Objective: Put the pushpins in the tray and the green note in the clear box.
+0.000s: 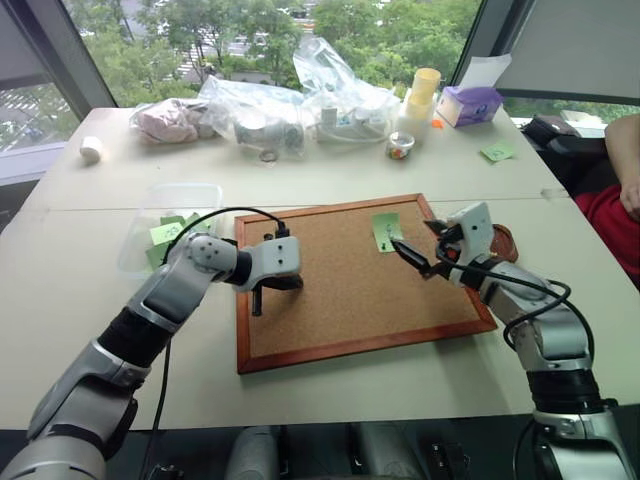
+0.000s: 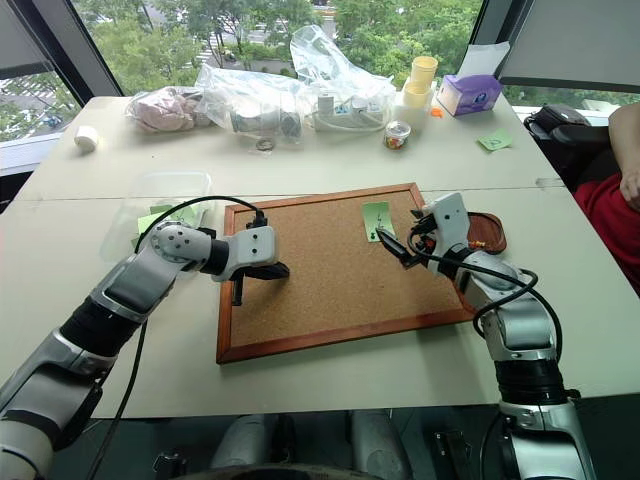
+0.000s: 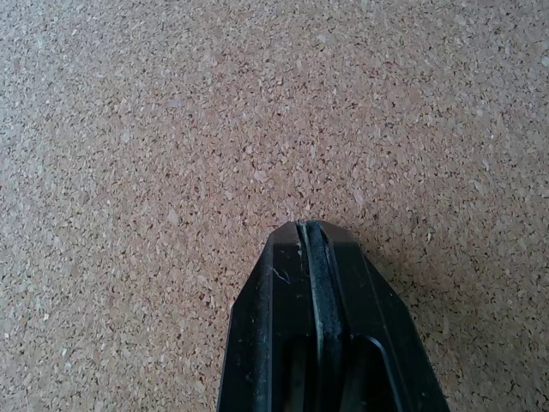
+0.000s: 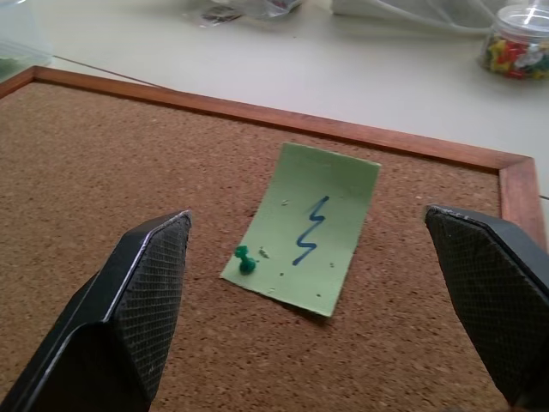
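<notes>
The green note (image 4: 309, 227) lies on the cork board (image 1: 340, 290) near its far right corner, with a dark zigzag mark in its middle. A tiny green pushpin (image 4: 246, 260) stands at one near corner of the note. My right gripper (image 1: 425, 248) is open just in front of the note, one finger on each side of it, touching neither. The reddish-brown tray (image 2: 487, 232) sits on the table behind that hand. My left gripper (image 3: 309, 230) is shut on nothing, tips at the board's left part (image 1: 258, 298). The clear box (image 1: 170, 222) stands left of the board.
Several green slips lie in the clear box. Crinkly plastic bags (image 1: 290, 100), a jar of pins (image 1: 400, 146), yellow cups (image 1: 425, 90) and a purple tissue box (image 1: 470, 104) line the far side. Another green slip (image 1: 497, 152) lies far right. A person's arm (image 1: 625, 160) is at the right edge.
</notes>
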Robot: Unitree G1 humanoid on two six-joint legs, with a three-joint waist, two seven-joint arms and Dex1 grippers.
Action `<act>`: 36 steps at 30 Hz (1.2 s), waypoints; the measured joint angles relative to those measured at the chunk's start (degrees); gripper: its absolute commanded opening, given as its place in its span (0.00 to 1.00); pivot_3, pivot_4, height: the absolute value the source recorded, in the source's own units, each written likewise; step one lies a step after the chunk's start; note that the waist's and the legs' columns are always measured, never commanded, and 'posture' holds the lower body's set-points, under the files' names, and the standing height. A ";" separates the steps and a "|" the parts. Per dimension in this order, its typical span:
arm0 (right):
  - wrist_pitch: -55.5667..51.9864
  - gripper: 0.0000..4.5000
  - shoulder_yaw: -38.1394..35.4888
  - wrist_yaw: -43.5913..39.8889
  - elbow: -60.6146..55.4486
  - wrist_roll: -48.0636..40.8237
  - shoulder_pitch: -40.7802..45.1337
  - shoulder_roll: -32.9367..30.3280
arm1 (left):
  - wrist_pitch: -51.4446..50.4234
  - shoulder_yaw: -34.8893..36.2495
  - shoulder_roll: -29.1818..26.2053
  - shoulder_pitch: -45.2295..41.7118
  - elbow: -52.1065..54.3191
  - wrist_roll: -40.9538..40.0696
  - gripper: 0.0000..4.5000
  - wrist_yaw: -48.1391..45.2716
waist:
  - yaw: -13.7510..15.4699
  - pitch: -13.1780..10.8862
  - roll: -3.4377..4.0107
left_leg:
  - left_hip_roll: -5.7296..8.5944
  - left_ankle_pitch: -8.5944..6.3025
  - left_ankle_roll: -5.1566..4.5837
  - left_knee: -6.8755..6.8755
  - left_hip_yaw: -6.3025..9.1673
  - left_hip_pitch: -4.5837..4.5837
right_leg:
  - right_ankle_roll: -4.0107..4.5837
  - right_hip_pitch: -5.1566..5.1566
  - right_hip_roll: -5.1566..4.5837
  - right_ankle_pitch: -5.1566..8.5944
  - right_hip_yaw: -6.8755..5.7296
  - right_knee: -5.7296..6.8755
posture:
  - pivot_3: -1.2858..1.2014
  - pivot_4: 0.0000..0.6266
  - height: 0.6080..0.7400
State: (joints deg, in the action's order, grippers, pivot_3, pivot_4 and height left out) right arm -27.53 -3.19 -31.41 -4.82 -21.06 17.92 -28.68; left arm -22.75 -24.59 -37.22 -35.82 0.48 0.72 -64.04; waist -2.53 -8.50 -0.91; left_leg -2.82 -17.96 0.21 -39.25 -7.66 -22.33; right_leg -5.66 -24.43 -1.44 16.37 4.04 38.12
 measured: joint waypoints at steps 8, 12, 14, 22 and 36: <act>-0.52 0.99 4.09 -0.15 4.53 1.72 4.45 4.55 | 0.04 0.05 0.27 -0.11 -0.29 0.00 0.00 0.11 | 0.04 0.01 -0.01 | 0.02 0.01 0.01 -0.01 -0.01 0.00 | 0.00 0.00 -0.01 0.00 -0.01 0.01 | 0.52 0.24 0.99; -0.52 0.99 5.34 -0.55 7.35 2.92 5.44 5.25 | -0.12 0.14 0.25 0.05 -0.17 0.00 0.00 0.29 | 0.02 0.01 -0.01 | 0.02 0.01 0.02 0.00 0.00 0.00 | 0.00 0.00 0.00 0.00 -0.01 0.01 | 0.52 0.24 0.99; -0.47 0.99 5.68 -0.54 9.19 3.86 5.99 5.32 | -0.31 0.16 0.26 0.18 0.08 0.00 0.00 0.47 | 0.01 0.01 -0.01 | 0.01 0.01 0.02 -0.01 -0.01 0.00 | 0.00 0.00 -0.01 0.00 -0.01 0.01 | 0.52 0.24 0.99; 2.19 0.26 6.24 -1.79 11.86 6.51 5.80 5.26 | -0.46 0.63 0.25 0.82 0.51 0.00 0.00 0.80 | -0.04 0.02 -0.02 | 0.01 0.01 0.02 -0.01 -0.01 0.01 | 0.00 0.00 0.01 0.00 -0.01 0.01 | 0.52 0.24 0.99; 4.77 0.01 5.25 -1.64 12.46 8.82 5.11 5.51 | 0.68 0.67 0.28 0.73 -0.39 0.00 0.00 0.61 | -0.04 0.04 -0.03 | 0.01 0.01 0.02 -0.01 -0.01 0.02 | 0.00 0.01 0.01 0.00 -0.01 0.01 | 0.52 0.24 0.99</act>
State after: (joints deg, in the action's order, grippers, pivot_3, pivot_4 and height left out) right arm -22.76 2.06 -33.05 7.65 -12.24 23.03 -23.17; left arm -22.07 -23.92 -36.94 -35.10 0.09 0.72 -63.43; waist -2.57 -8.45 -0.93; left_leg -2.81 -17.94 0.23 -39.26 -7.67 -22.31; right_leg -5.66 -24.42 -1.44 16.37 4.03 38.14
